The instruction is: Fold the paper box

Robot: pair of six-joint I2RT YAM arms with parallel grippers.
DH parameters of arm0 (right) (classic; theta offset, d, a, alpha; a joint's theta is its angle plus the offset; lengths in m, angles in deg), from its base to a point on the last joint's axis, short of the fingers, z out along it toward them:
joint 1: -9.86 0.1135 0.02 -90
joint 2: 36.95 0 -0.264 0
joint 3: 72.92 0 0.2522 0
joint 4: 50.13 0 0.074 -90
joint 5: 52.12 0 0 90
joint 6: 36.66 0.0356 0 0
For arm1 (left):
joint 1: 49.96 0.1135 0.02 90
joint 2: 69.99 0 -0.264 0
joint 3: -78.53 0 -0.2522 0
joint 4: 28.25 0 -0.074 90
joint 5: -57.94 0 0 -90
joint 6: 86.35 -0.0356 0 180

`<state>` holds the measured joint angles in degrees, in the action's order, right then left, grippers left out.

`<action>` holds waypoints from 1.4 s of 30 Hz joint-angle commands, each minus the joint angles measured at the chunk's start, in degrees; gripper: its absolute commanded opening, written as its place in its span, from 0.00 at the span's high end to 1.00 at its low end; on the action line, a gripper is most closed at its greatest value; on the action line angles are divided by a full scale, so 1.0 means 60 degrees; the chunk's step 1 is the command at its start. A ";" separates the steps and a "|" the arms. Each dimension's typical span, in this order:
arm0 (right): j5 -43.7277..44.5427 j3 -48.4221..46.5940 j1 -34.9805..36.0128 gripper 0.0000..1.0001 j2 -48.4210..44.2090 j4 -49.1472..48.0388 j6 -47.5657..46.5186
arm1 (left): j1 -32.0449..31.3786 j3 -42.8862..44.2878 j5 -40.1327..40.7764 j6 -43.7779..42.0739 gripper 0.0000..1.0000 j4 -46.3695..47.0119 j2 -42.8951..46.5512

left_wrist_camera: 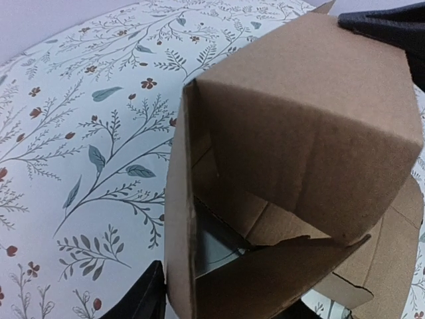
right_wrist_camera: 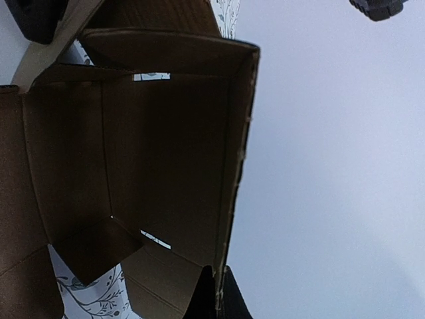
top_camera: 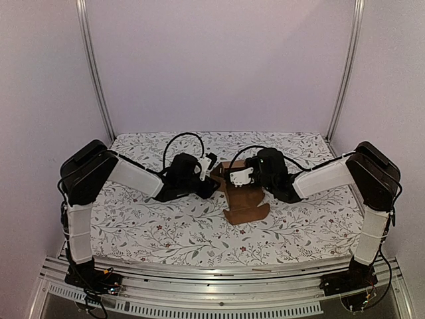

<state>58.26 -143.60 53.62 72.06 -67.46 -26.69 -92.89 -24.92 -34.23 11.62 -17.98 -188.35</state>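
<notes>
Two grippers meet at the paper box [top_camera: 242,199], which sits half-formed over the middle of the table [top_camera: 146,226], its walls up and its end flaps hanging open. The right gripper [top_camera: 234,177] is pinched closed on one thin wall, with its fingers [right_wrist_camera: 229,299] on either side of the cardboard edge. The left gripper [top_camera: 214,174] straddles a corner of the box with one finger [left_wrist_camera: 143,299] beside the wall. Whether it actually squeezes, I cannot tell.

The step in hand looks like squaring the walls and closing the flaps. To do it well, the right pinch should act as a fixed anchor while the left pushes gently along the creases, not across the panels, which would dent. The small inner flap [right_wrist_camera: 93,249] should go in first and the tabbed one last.
</notes>
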 commanded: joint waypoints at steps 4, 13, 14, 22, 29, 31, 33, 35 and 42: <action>-0.0483 0.0343 0.0191 1.00 -0.0175 0.0738 -0.0004 | -0.0251 0.0458 -0.0245 -0.0444 0.56 0.0262 -0.0386; -0.0181 0.0502 0.0191 1.00 -0.0186 0.0896 0.0063 | -0.0519 -0.0374 -0.0690 -0.1045 0.58 0.2061 -0.0291; -0.0069 0.0412 0.0191 1.00 -0.0204 0.0902 0.0114 | -0.0519 -0.0608 -0.0766 -0.1069 0.58 0.2248 -0.0239; 0.0432 0.0055 0.0312 1.00 -0.0065 0.0807 0.0276 | -0.0527 -0.0941 -0.0790 -0.0965 0.61 0.3236 -0.0407; 0.0696 0.0607 0.0581 0.99 0.0287 0.0076 -0.0363 | -0.0660 -0.0738 -0.0886 -0.0798 0.64 0.3838 -0.0756; 0.0834 0.0708 0.0638 0.99 0.0419 -0.0174 -0.0469 | -0.0739 -0.0648 -0.0911 -0.0835 0.64 0.3846 -0.0869; 0.0932 0.0815 0.0707 0.99 0.0530 -0.0461 -0.0528 | -0.0849 -0.0573 -0.0890 -0.0878 0.65 0.3853 -0.0958; 0.1083 0.0917 0.0767 0.99 0.0593 -0.0846 -0.0541 | -0.0998 -0.0628 -0.0599 -0.0976 0.64 0.4062 -0.0980; 0.1376 0.1293 0.0929 0.97 0.0709 -0.2453 -0.0876 | -0.1444 -0.0866 0.0099 -0.1313 0.59 0.5196 -0.1159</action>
<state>68.64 -137.81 56.93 74.47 -79.65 -30.45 -98.93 -30.67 -34.12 5.48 6.79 -193.58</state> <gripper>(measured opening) 0.032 0.392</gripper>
